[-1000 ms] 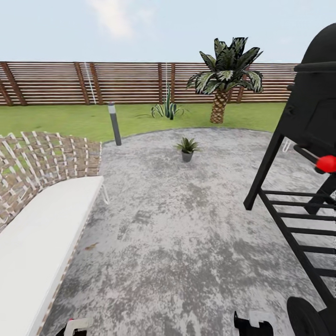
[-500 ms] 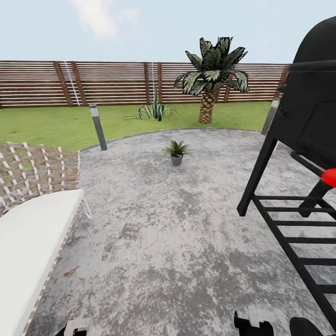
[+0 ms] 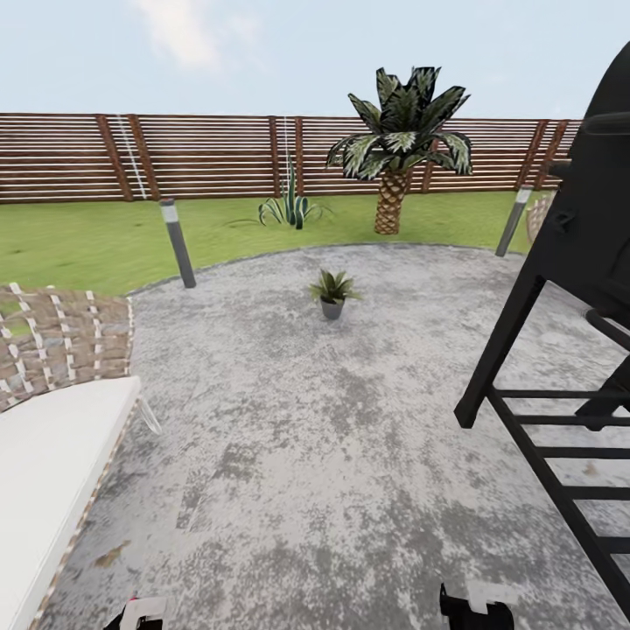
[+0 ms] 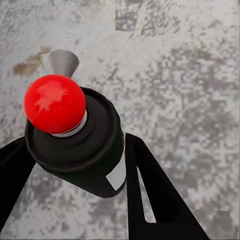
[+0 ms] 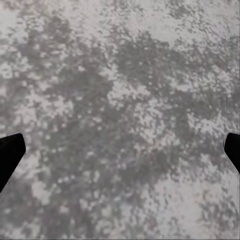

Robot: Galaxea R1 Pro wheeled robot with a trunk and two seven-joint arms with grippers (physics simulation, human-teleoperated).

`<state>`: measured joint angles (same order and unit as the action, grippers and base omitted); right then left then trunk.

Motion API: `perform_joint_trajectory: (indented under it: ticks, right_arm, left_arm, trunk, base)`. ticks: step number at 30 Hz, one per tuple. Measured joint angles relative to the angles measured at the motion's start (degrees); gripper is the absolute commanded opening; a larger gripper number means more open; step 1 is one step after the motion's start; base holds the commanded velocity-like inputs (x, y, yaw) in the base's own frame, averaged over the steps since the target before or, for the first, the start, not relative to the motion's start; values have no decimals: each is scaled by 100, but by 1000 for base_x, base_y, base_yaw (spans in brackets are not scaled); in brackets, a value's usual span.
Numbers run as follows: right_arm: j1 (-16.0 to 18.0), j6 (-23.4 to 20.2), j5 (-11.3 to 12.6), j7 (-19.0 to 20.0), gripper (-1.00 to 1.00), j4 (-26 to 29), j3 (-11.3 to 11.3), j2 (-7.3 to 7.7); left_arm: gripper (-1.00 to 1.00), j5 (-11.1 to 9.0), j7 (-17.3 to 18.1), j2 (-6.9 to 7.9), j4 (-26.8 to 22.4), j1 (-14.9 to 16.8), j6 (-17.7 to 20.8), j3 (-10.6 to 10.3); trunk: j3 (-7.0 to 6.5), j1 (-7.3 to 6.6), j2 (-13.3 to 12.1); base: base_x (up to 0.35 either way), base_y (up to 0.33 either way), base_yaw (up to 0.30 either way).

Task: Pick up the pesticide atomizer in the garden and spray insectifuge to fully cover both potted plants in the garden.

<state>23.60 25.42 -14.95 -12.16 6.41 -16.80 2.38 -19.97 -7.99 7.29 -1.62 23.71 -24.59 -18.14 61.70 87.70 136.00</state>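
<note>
A round patio (image 3: 350,455) fills the foreground, with lawn (image 3: 79,236) behind it and a slatted fence (image 3: 219,157) along the back. A small potted plant (image 3: 332,293) stands on the patio toward its far edge. Beyond it on the lawn, a palm (image 3: 398,149) stands to the right and a spiky plant (image 3: 291,206) to the left. A bollard lamp (image 3: 178,242) stands at the patio's left edge, another (image 3: 514,220) at its right edge. A lounger (image 3: 52,420) lies at left, a grill (image 3: 577,350) at right.

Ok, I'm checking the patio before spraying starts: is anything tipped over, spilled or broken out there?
Nothing stands out. The small potted plant stands upright on the grey patio, the bollard lamp and barbecue grill are upright too, and the pesticide atomizer sits between the left fingers.
</note>
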Motion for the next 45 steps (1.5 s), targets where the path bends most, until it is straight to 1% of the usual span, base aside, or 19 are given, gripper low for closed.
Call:
perform_joint_trajectory:
  ticks: [45]
  right_arm:
    - [0,0,0,-18,100,0,-1,0]
  left_arm:
    - [-100,0,0,0,5,-1,0,0]
  trunk:
    - [0,0,0]
  base:
    - [337,0,0]
